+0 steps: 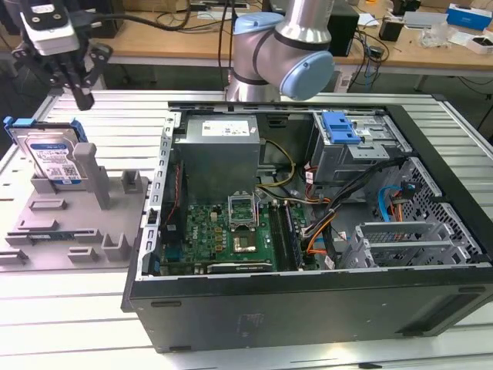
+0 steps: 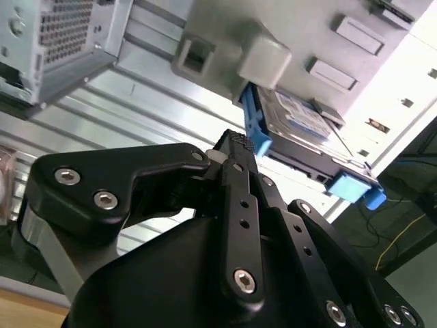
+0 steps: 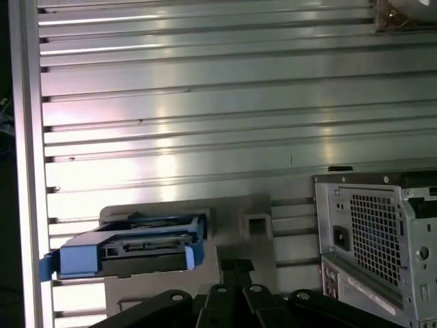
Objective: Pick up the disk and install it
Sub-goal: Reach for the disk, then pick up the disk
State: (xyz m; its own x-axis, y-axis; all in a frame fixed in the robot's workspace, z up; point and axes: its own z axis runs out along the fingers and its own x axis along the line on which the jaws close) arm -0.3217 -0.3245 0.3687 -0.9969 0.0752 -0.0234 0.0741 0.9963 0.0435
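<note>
The disk [image 1: 55, 158], silver with a white-and-blue label and a blue carrier frame, stands on edge in a grey holder [image 1: 73, 227] at the exterior view's left. My gripper [image 1: 81, 96] hangs just above and slightly behind it, not touching it. Its black fingers are pressed together with nothing between them. In the second wrist view the fingertips [image 2: 235, 145] point toward the disk [image 2: 300, 119] a short way off. In the first wrist view the disk [image 3: 136, 249] sits in the holder beyond the gripper [image 3: 235, 270].
An open computer case [image 1: 431, 254] lies on the ribbed metal table [image 1: 108, 116] to the exterior view's right of the holder. Inside are a grey power supply [image 1: 219, 154], a green mainboard [image 1: 223, 231] and a drive cage with a blue latch [image 1: 341, 127]. Loose cables run through the case.
</note>
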